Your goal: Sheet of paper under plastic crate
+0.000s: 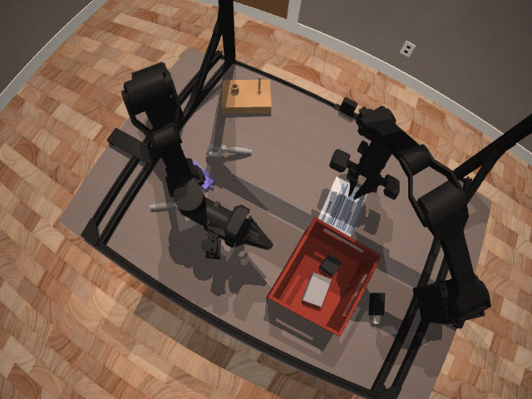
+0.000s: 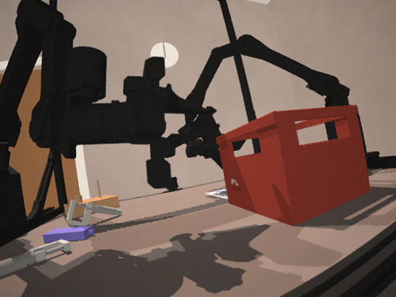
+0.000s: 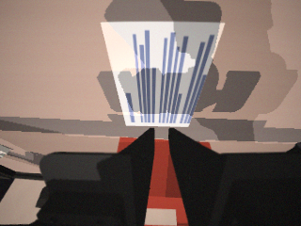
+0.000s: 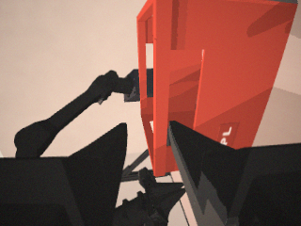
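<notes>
The red plastic crate (image 1: 324, 274) stands flat on the table, open side up, with a black block and a grey block inside; it also shows in the exterior view (image 2: 296, 164). The sheet of paper (image 1: 343, 206) with blue stripes lies flat just behind the crate's far wall, its near end at the crate's rim. My left gripper (image 1: 357, 194) (image 3: 161, 133) points down over the sheet, fingers nearly together on nothing. My right gripper (image 1: 263, 242) hangs in the air beside the crate's labelled side, a gap away. Its fingers are apart and empty (image 4: 148, 124).
A small black box (image 1: 376, 307) lies close to the crate's right side. A wooden block with pegs (image 1: 247, 96), a purple block (image 2: 69, 234) and two grey tools (image 1: 227, 150) (image 1: 163, 207) lie toward the far and left parts of the table. Black frame rails edge the table.
</notes>
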`<state>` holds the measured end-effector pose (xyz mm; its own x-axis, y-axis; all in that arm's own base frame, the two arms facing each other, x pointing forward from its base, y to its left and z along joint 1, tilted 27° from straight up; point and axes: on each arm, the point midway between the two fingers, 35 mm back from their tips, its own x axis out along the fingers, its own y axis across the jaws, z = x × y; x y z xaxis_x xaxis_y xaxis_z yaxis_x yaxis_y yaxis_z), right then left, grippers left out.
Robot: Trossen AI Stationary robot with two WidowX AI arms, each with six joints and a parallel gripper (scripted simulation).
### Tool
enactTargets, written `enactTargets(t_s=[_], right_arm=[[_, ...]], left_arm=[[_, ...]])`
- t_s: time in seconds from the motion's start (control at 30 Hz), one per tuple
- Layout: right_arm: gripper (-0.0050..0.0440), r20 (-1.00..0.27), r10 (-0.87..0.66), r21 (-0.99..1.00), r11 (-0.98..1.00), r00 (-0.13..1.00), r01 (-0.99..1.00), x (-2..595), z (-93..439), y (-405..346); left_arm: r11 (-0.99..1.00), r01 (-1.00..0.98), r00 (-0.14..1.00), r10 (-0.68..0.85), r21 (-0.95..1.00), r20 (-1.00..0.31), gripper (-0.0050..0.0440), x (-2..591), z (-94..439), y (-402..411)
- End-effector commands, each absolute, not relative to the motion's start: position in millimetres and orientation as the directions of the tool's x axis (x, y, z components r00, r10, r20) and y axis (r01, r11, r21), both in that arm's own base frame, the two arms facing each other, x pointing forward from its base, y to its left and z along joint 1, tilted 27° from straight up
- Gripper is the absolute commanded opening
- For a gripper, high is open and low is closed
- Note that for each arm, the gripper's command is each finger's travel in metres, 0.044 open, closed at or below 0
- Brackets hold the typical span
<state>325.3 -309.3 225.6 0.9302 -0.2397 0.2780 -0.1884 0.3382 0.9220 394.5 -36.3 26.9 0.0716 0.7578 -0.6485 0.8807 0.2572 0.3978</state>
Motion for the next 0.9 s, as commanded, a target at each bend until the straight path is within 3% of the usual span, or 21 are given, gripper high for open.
enactTargets(t_s=[0.0, 0.87], right_arm=[[0.015, 0.274, -0.24, 0.923, 0.338, 0.931, -0.184, 342, 222, -316], [0.015, 0.271, -0.24, 0.924, 0.337, 0.932, -0.181, 381, 224, -330]], left_arm=[[0.251, 0.885, 0.071, 0.76, 0.392, -0.646, 0.006, 394, 26, -36], [0.251, 0.885, 0.071, 0.76, 0.392, -0.646, 0.006, 394, 26, -36]])
